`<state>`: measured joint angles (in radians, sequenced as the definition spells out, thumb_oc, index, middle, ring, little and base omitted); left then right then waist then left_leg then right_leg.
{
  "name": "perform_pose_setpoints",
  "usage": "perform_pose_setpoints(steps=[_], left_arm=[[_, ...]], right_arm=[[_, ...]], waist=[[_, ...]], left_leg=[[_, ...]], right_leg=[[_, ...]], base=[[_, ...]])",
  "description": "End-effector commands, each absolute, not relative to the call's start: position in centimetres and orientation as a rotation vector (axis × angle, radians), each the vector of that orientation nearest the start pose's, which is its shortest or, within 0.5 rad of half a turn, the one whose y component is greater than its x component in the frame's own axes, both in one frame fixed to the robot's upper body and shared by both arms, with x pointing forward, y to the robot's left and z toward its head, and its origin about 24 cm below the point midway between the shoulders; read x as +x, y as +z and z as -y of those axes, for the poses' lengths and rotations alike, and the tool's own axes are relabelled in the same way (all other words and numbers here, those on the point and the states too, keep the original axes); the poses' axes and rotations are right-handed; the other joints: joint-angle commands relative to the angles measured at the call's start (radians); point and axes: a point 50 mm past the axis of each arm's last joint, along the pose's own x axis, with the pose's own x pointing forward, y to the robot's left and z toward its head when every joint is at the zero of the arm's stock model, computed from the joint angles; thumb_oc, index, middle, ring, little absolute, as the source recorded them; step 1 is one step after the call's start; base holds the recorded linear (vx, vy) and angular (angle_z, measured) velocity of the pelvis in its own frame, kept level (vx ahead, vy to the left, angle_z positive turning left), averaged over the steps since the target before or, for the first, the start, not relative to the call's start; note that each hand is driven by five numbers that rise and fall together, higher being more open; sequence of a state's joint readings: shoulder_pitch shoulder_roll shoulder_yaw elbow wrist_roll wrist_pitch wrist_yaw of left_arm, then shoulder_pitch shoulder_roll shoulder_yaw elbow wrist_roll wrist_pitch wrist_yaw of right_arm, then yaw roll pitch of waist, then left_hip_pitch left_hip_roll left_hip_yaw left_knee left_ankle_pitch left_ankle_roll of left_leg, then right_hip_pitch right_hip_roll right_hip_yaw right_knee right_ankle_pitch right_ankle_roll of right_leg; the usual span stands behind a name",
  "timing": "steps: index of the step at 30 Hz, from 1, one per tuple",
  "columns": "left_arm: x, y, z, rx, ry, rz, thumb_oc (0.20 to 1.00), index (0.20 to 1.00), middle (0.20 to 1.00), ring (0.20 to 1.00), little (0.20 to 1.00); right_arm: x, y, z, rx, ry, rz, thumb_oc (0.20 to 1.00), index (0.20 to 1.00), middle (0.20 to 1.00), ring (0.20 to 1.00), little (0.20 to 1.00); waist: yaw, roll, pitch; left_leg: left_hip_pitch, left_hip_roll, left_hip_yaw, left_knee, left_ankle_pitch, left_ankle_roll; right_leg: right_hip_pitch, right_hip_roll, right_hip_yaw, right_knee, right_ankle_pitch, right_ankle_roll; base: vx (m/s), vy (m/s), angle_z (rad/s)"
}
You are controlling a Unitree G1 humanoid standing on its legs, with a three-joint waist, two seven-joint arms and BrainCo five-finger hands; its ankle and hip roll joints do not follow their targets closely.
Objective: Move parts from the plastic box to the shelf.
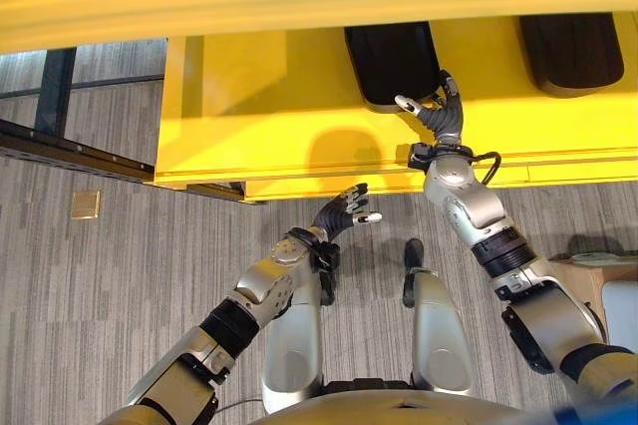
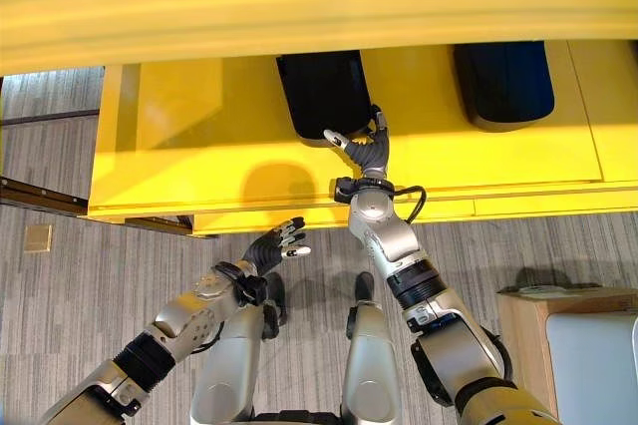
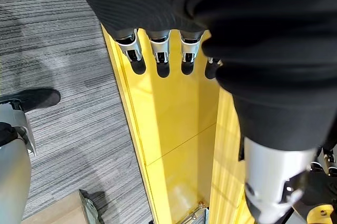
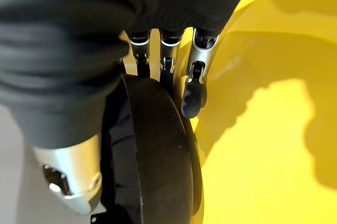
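Left robot hand (image 1: 344, 212) hovers over carpet (image 1: 120, 265) just before yellow shelf (image 1: 259, 116), fingers relaxed, holding nothing; right robot hand (image 1: 439, 111) on shelf, fingers spread open at near edge of black part (image 1: 391, 61); second black part (image 1: 570, 51) lies further right, apart.

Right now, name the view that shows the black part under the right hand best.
The left eye view: the black part lies on the yellow shelf, right hand at its near end. The right eye view matches; the right wrist view shows its edge.
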<state>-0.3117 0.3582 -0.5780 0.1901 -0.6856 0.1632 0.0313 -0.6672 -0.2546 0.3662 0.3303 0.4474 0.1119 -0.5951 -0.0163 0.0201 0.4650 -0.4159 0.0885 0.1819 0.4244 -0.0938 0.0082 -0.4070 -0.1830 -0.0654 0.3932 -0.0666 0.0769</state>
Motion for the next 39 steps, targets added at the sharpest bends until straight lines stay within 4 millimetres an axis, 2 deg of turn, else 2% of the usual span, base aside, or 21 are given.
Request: perform_pose_setpoints(steps=[1, 14, 17, 22, 27, 28, 30, 34, 39], left_arm=[[27.3, 5.0, -7.5, -0.177, -0.544, -0.204, 1.000, 1.000, 1.000, 1.000, 1.000], [27.3, 4.9, -7.5, -0.171, -0.543, -0.204, 1.000, 1.000, 1.000, 1.000, 1.000], [27.3, 4.9, -7.5, -0.168, -0.541, -0.202, 1.000, 1.000, 1.000, 1.000, 1.000], [27.4, 5.0, -7.2, -0.177, -0.537, -0.197, 1.000, 1.000, 1.000, 1.000, 1.000], [27.3, 4.9, -7.2, -0.179, -0.531, -0.201, 1.000, 1.000, 1.000, 1.000, 1.000], [27.3, 5.0, -7.3, -0.182, -0.528, -0.196, 1.000, 1.000, 1.000, 1.000, 1.000], [27.2, 4.8, -7.5, -0.189, -0.521, -0.198, 1.000, 1.000, 1.000, 1.000, 1.000], [27.0, 4.3, -8.3, -0.206, -0.497, -0.210, 1.000, 1.000, 1.000, 1.000, 1.000], [26.4, 3.6, -9.7, -0.220, -0.464, -0.229, 1.000, 1.000, 1.000, 1.000, 1.000]], right_arm=[[31.7, 4.0, 8.3, -0.029, -0.006, -0.297, 1.000, 1.000, 1.000, 1.000, 1.000], [31.4, 4.0, 8.5, -0.065, -0.032, -0.273, 1.000, 1.000, 1.000, 1.000, 1.000], [31.4, 4.1, 9.1, -0.080, -0.112, -0.252, 1.000, 1.000, 1.000, 1.000, 1.000], [32.0, 4.8, 10.4, -0.067, -0.204, -0.195, 1.000, 1.000, 1.000, 1.000, 1.000], [32.3, 6.3, 11.2, -0.073, -0.290, -0.079, 1.000, 1.000, 1.000, 1.000, 1.000], [32.4, 7.2, 11.8, -0.082, -0.318, -0.020, 1.000, 1.000, 1.000, 1.000, 1.000], [32.4, 7.6, 12.3, -0.084, -0.328, -0.006, 1.000, 1.000, 1.000, 1.000, 1.000], [31.8, 7.3, 13.8, -0.108, -0.334, -0.004, 1.000, 1.000, 1.000, 1.000, 1.000], [30.2, 5.2, 16.0, -0.048, -0.347, -0.099, 1.000, 1.000, 1.000, 1.000, 1.000]], waist=[[0.028, 0.007, 0.055], [0.024, 0.005, 0.055], [0.021, 0.005, 0.055], [0.018, 0.010, 0.055], [0.015, 0.013, 0.055], [0.012, 0.014, 0.055], [0.009, 0.015, 0.055], [-0.001, 0.012, 0.055], [-0.014, 0.001, 0.054]], left_leg=[[0.048, -0.027, -0.003, 0.018, -0.082, 0.009], [0.054, -0.027, -0.002, 0.013, -0.079, 0.007], [0.056, -0.025, 0.000, 0.014, -0.080, 0.009], [0.057, -0.027, -0.002, 0.011, -0.079, 0.009], [0.064, -0.027, -0.004, 0.001, -0.076, 0.006], [0.061, -0.024, 0.003, -0.018, -0.048, 0.009], [0.073, -0.023, 0.002, -0.029, -0.046, 0.007], [0.107, -0.015, 0.002, -0.056, -0.038, 0.000], [0.164, 0.001, 0.012, -0.095, -0.032, -0.006]], right_leg=[[0.060, -0.003, -0.032, 0.025, -0.044, 0.013], [0.066, -0.001, -0.029, 0.017, -0.043, 0.013], [0.067, -0.001, -0.029, 0.018, -0.042, 0.011], [0.067, -0.001, -0.025, 0.020, -0.045, 0.009], [0.071, -0.001, -0.025, 0.016, -0.046, 0.008], [0.067, 0.000, -0.029, -0.003, -0.023, 0.000], [0.076, 0.000, -0.029, -0.009, -0.023, 0.000], [0.108, -0.001, -0.031, -0.032, -0.022, 0.003], [0.163, 0.001, -0.033, -0.077, -0.013, 0.009]], base=[[0.00, 0.000, 0.00], [0.00, 0.000, 0.00], [0.00, 0.000, 0.00], [0.00, 0.000, 0.00], [-0.01, 0.004, 0.00], [-0.06, 0.022, 0.00], [-0.02, 0.015, 0.01], [0.04, 0.004, 0.00], [0.06, -0.026, -0.02]])
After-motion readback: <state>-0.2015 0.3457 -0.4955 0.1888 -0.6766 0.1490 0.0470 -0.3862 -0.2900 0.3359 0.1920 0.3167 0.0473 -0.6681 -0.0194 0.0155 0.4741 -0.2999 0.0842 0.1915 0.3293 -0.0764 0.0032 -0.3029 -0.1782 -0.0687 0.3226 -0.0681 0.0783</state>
